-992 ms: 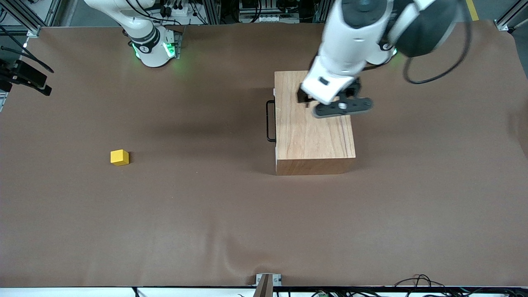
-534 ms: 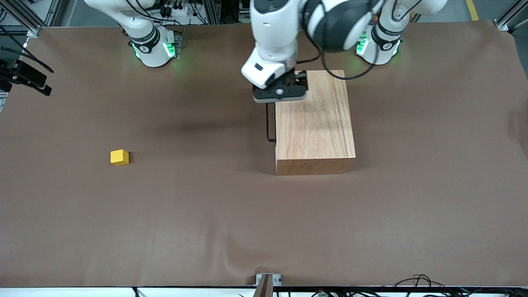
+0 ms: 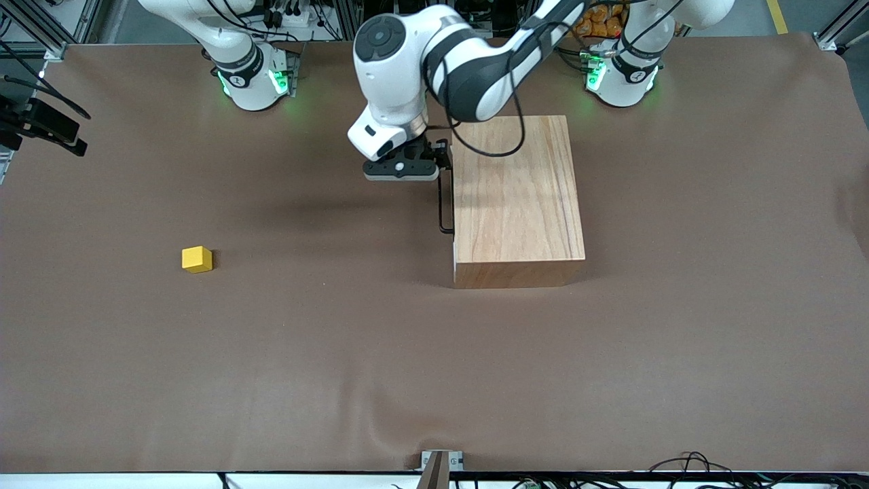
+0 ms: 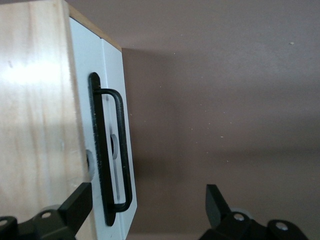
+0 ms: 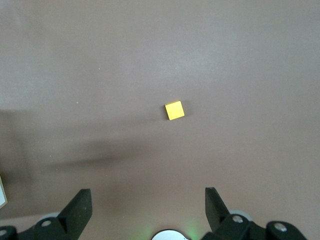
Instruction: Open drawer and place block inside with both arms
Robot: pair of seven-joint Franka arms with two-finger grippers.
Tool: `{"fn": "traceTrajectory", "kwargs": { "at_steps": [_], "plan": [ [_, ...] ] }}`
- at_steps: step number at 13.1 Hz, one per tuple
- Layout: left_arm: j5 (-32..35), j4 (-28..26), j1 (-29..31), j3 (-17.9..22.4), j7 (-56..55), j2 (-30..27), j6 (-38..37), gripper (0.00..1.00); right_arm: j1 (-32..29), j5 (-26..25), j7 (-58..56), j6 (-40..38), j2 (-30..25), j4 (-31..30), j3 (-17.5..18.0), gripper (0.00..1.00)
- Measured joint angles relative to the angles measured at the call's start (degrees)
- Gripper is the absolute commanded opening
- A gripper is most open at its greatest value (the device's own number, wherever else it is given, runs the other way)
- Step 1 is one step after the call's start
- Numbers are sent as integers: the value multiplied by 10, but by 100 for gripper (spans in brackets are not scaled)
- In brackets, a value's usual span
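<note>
The drawer sits shut in its light-wood box, the white front panel flush with the box. Its thin black handle faces the right arm's end of the table. My left gripper hangs open in front of the drawer. In the left wrist view the gripper has the handle end between its fingers, untouched. The yellow block lies alone on the cloth toward the right arm's end. My right gripper waits open and empty high over the table, looking down on the block.
A brown cloth covers the whole table. My black right gripper juts in at the table's edge at the right arm's end. A small clamp sits on the edge nearest the front camera. The right arm's base glows green.
My left arm has swung from over the box top toward the right arm's end and now hangs in front of the drawer. Block, box and right gripper have not moved.
</note>
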Motion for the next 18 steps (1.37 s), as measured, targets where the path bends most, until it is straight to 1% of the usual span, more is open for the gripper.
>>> {"fn": "traceTrajectory", "kwargs": {
  "at_steps": [2,4,6,9,13,18],
  "plan": [
    [0,4,-28,31,0,17,0,100,0,0,0,0,0,0,2,100],
    [0,4,-37,41,0,35,0,100,1,0,0,-2,0,0,3,100],
    [2,5,-37,42,1,49,0,100,4,1,0,-3,0,0,5,100],
    [25,5,-37,42,2,55,-10,100,13,3,0,-3,0,0,7,100],
    [26,5,-37,43,-1,66,-13,100,14,7,0,-3,0,0,6,100],
    [26,5,-37,43,-67,79,-7,100,14,7,0,-3,3,-2,5,100]
  ]
}}
